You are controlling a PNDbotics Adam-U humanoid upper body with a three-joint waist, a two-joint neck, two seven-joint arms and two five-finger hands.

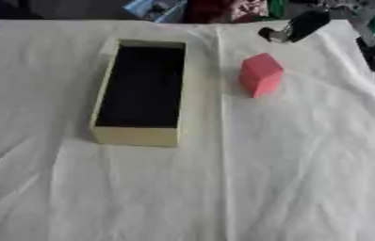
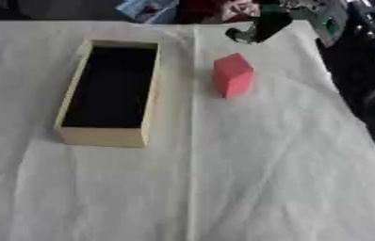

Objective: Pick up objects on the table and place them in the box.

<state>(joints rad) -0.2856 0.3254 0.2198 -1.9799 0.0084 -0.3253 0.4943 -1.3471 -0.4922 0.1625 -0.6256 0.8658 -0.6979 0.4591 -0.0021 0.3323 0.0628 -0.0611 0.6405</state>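
A red block (image 1: pixel 261 74) stands upright beside the open box (image 1: pixel 108 96); it looks light, rigid, best pinched across flat sides; the right hand (image 1: pixel 294 28) hovers beyond, finger state unclear.

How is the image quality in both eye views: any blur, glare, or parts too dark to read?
Left eye view: soft throughout, edges of the red block smeared; the box interior is plain black, contents unreadable. Right eye view: equally soft; the white cloth is bright but its creases still show; the right hand at the top is a dark, blurred shape, and the block casts only a faint shadow.
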